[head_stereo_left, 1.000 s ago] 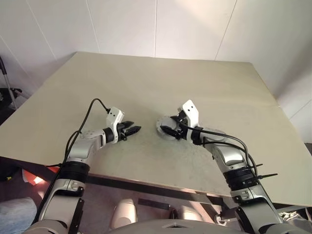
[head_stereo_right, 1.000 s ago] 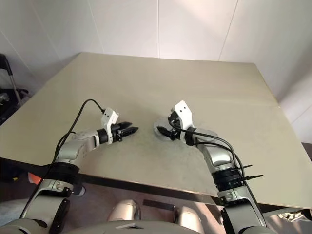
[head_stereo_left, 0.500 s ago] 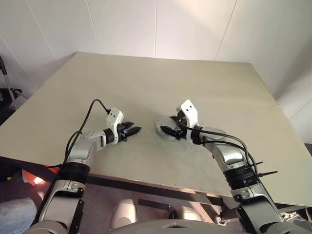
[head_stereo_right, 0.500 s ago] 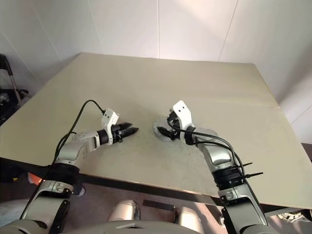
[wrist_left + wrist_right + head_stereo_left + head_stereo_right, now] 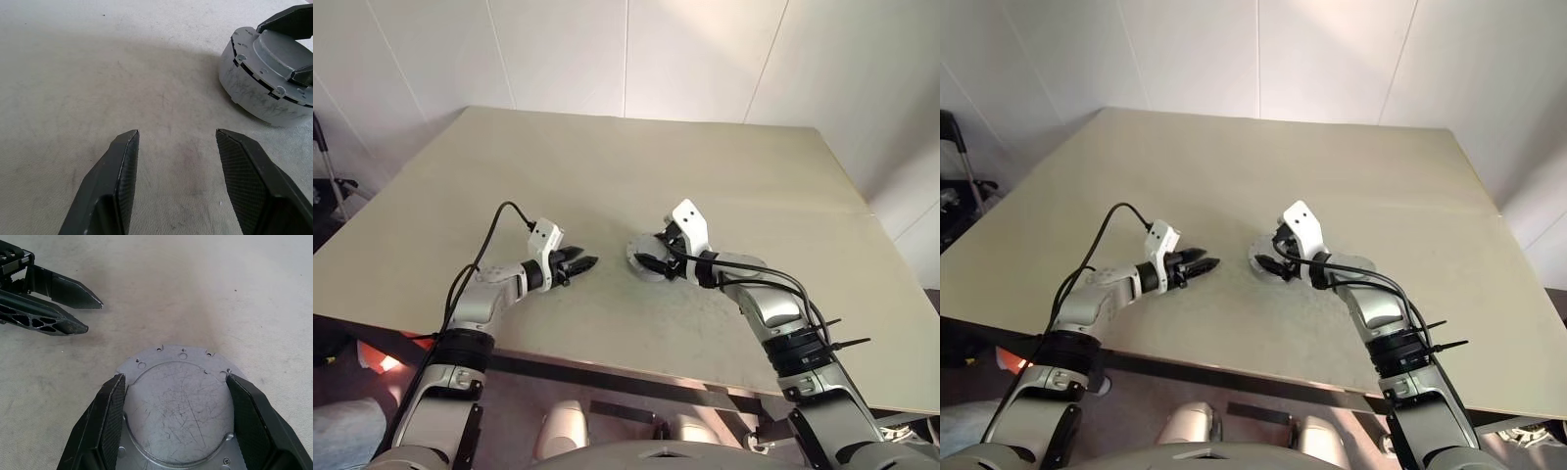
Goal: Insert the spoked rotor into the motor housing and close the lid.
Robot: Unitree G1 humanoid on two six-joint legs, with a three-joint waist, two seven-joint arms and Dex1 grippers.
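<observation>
The motor housing (image 5: 264, 93), a thick round grey part, stands on the table (image 5: 607, 166) in front of me. A flat, scratched grey disc lies flush on its top; I take it for the lid (image 5: 181, 406). My right gripper (image 5: 173, 377) is closed on it, with one finger on each side of that top face. My left gripper (image 5: 587, 260) is open and holds nothing. It hovers low over the table a short way left of the housing, pointing at it. The spoked rotor is out of view.
The pale tabletop reaches to white walls at the back. Its near edge runs just below my forearms. A dark stand (image 5: 325, 181) is beside the table's left edge.
</observation>
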